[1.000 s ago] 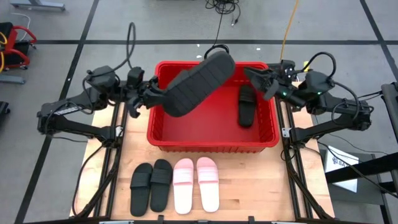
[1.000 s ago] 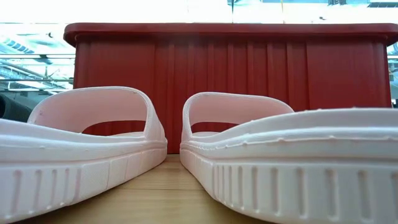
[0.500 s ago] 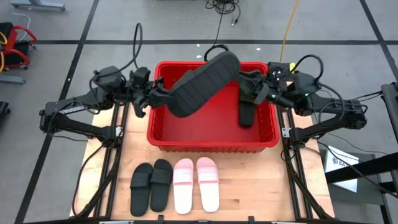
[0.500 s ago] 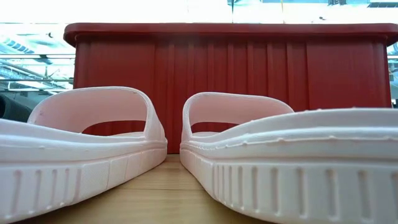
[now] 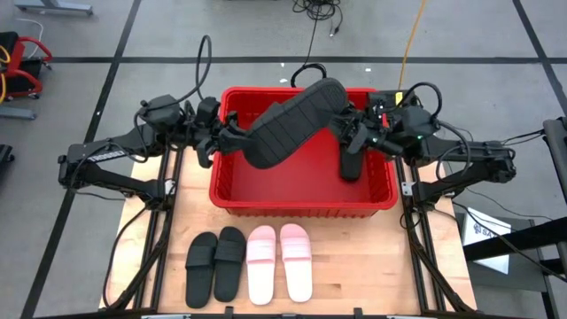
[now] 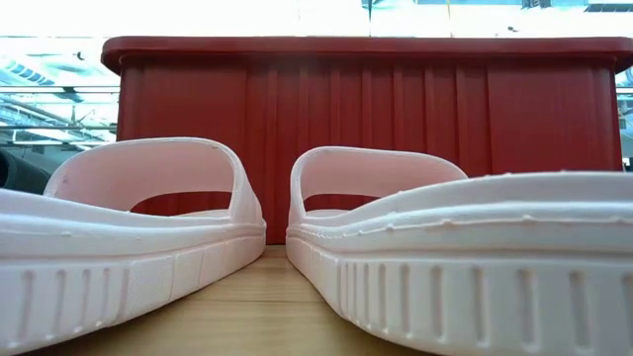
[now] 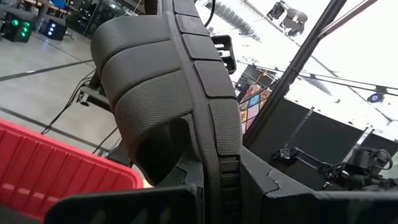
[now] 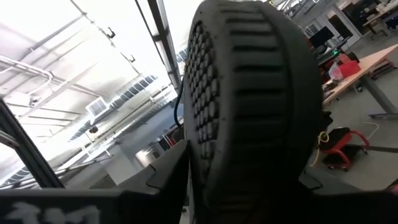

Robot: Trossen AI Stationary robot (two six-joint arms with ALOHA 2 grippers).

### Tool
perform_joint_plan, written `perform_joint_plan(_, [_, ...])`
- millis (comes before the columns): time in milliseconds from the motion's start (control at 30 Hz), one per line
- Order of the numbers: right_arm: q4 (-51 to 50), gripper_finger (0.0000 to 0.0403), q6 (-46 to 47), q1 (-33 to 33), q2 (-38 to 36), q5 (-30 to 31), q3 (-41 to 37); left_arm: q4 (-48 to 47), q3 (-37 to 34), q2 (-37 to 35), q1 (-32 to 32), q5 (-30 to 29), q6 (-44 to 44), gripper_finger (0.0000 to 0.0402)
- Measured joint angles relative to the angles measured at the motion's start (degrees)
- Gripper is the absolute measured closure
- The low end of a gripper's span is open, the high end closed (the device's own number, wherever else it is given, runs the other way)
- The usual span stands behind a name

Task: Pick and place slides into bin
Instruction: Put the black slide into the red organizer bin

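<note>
Black slide [image 5: 288, 124] clamped by left gripper [image 5: 226, 142] over red bin [image 5: 301, 199]; right gripper [image 5: 348, 127] apparently closing on its heel; opposing pulls could drop it outside

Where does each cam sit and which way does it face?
High: overhead, straight down; both arms, red bin, held black slide.
Low: table height, facing pink slides and the bin wall; no arm.
Left wrist: along its fingers, slide strap side.
Right wrist: slide's tread.
Shared: both wrists see that held slide.

Even overhead light — blown-out ceiling glare (wrist views), soft shadows
</note>
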Motion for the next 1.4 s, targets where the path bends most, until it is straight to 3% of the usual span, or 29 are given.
perform_joint_plan(633, [1.72, 0.0324, -0.06, 0.02, 0.4, -0.37, 0.0, 0.31, 0.0, 0.46, 0.28, -0.83, 0.51, 0.0364])
perform_joint_plan(833, [1.54, 0.0329, -0.05, 0.0, 0.4, 0.03, 0.0, 0.21, 0.0, 0.46, 0.91, -0.78, -0.12, 0.0362])
perform_joint_plan(1167, [0.04, 0.0331, 1.38, -0.59, 0.39, 0.19, 0.0, -0.3, 0.0, 0.47, 0.92, 0.5, -0.37, 0.0319])
perform_joint_plan(1400, [-8.99, 0.0332, 3.67, -3.41, -1.99, -0.54, 0.02, -0.93, 0.0, 0.68, 0.94, 2.94, -0.13, 0.0316])
